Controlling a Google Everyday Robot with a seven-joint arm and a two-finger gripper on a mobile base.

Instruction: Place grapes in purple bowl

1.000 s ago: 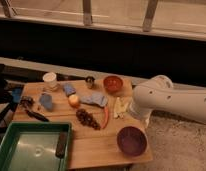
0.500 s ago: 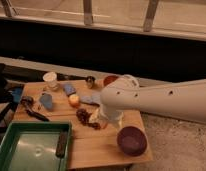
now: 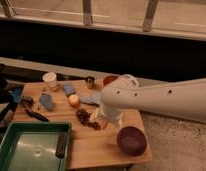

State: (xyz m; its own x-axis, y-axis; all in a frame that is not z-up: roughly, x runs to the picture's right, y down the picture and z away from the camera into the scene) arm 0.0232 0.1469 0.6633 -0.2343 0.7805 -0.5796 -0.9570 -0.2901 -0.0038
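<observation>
Your gripper (image 3: 106, 119) is hanging well above the worktop (image 3: 93, 145), tucked under the white wrist. The jaws are spread open. The grapes (image 3: 87, 119) are lying on the worktop just beside it, toward the green tray, with their long axis slanting down toward the gripper. The purple bowl (image 3: 132, 141) is sitting near the gripper on its opposite side, at the worktop's front corner.

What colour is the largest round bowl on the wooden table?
The bowl is plain dark purple-maroon, camera view. The gripper sits beside the dark reddish-brown grapes.
</observation>
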